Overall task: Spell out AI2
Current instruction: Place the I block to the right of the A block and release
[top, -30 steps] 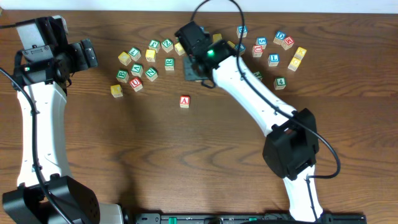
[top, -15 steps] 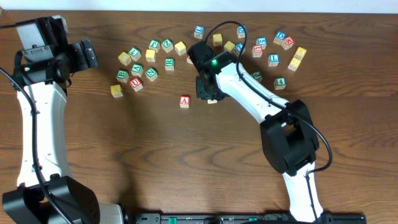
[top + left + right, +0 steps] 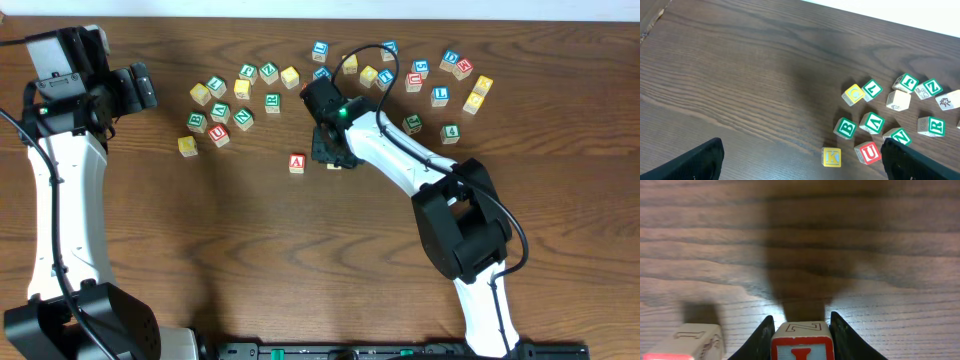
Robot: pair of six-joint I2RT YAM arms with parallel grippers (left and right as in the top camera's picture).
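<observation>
My right pincer (image 3: 801,330) is pinching the I block (image 3: 802,347) by two opposite side faces, close over the table (image 3: 890,255). I judge it a light, stiff little cube, somewhat smooth, so the flat faces are the safe hold. The A block (image 3: 296,162) lies near it. Far off, my left pincer (image 3: 800,157) is spread wide, holding nothing.
</observation>
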